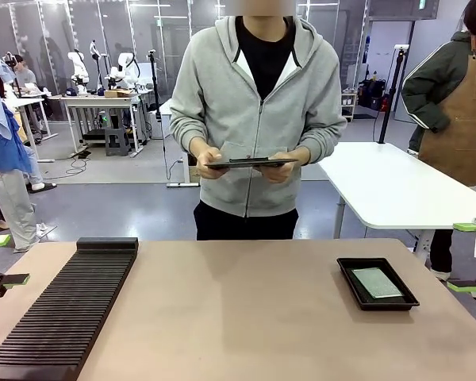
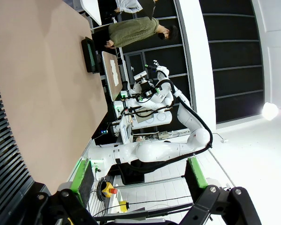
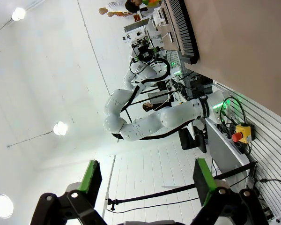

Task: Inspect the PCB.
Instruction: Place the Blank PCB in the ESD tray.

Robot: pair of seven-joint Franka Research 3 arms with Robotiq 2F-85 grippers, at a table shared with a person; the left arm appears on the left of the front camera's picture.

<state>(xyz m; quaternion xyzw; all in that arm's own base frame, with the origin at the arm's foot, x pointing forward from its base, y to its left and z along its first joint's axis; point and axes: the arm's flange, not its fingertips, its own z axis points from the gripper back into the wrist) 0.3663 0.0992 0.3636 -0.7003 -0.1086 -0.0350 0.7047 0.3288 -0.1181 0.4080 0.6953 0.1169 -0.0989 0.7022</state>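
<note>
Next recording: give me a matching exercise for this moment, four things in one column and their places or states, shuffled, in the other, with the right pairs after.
Things:
1. PCB
2. black slotted rack
3. dark tablet
4. right tool

Places or states:
A. held in both of the person's hands, beyond the table's far edge
B. open, at the table's right edge, holding nothing
C. lying flat in a small black tray on the table's right part
D. on the table's left part, running from the near edge away from the robot

Pairs: 1-C, 2-D, 3-A, 4-B
</note>
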